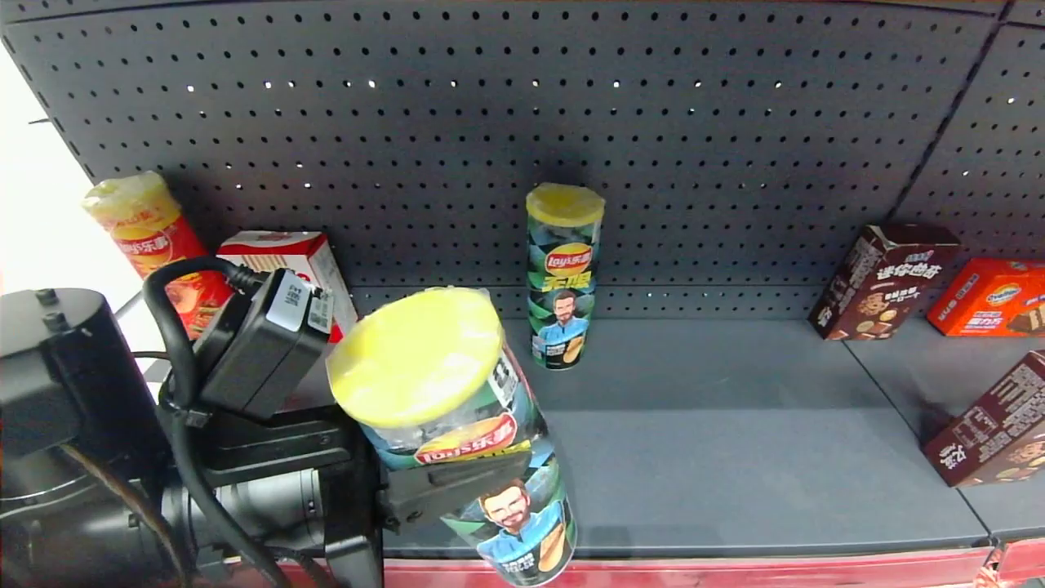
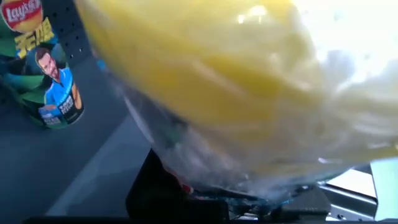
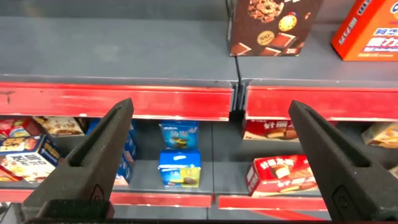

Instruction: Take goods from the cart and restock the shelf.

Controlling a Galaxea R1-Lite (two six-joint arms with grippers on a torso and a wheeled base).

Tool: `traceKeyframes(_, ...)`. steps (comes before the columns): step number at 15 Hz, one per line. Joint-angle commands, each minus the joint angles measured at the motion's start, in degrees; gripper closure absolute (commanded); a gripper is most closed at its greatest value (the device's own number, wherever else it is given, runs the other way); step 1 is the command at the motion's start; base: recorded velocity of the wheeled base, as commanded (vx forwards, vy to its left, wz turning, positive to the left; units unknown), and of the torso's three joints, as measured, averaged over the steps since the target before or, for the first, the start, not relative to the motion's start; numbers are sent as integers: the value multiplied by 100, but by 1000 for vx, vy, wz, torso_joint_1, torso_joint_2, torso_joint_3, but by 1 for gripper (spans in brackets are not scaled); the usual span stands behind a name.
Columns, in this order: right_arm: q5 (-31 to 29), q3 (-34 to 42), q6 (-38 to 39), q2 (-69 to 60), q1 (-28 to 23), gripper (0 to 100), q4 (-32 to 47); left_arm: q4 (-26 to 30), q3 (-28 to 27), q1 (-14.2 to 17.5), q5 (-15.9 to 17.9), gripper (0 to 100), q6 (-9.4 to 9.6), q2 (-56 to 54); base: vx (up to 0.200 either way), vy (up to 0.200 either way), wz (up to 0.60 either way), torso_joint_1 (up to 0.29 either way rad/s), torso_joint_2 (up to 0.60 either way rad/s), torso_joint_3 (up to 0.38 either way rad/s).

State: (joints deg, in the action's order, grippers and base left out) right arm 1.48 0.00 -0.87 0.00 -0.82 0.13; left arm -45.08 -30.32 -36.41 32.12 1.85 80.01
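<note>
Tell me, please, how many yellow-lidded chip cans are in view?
3: a red can at the shelf's far left, a standing green can by the pegboard, and a held green can in the left tool at the front. Others may be hidden.

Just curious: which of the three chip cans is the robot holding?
The tilted green can in front, clamped in the left gripper; the other green can and the red can stand free at the back.

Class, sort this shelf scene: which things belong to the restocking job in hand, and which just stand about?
Job in hand: left end effector, shut on the green crisp tube with yellow lid; dark grey metal shelf.
Standing about: matching green tube, red crisp tube, white-and-red carton, brown snack box, orange box.
</note>
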Motion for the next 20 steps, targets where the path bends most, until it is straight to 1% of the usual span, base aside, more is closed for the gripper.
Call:
traceKeyframes(1,2,0,-1,0,3,0,4,-18,26,117,-83,100,-1,-47,0,0,0,0,0,0)
traceKeyframes(5,2,0,-10,0,3,0,-5,-9,149,266,-83,100,-1,-187,0,0,0,0,0,0)
traceKeyframes(6,2,0,-1,0,3,0,-5,-18,202,275,-83,100,-1,-196,0,0,600,2,2,2)
traceKeyframes(8,2,0,-1,0,3,0,4,-18,281,363,-127,100,-1,-231,0,0,0,0,0,0)
traceKeyframes(10,2,0,-1,0,3,0,4,-18,281,372,-224,100,-1,-258,0,0,0,0,0,0)
traceKeyframes(15,46,-53,-72,26,11,0,4,-27,211,442,-224,100,-1,-240,0,0,0,0,0,0)
traceKeyframes(16,327,-1292,-98,984,73,0,83,-36,87,512,-215,100,-10,-240,0,0,0,0,0,0)
traceKeyframes(17,424,-1661,-124,1688,20,0,74,-36,87,592,-198,100,-1,-231,0,0,0,0,0,0)
traceKeyframes(19,907,-2127,-617,2065,134,0,101,-45,87,609,-162,100,-18,-222,0,0,0,0,0,0)
traceKeyframes(20,1021,-2487,-766,2505,143,0,66,-45,105,609,-145,100,-10,-222,0,0,0,0,0,0)
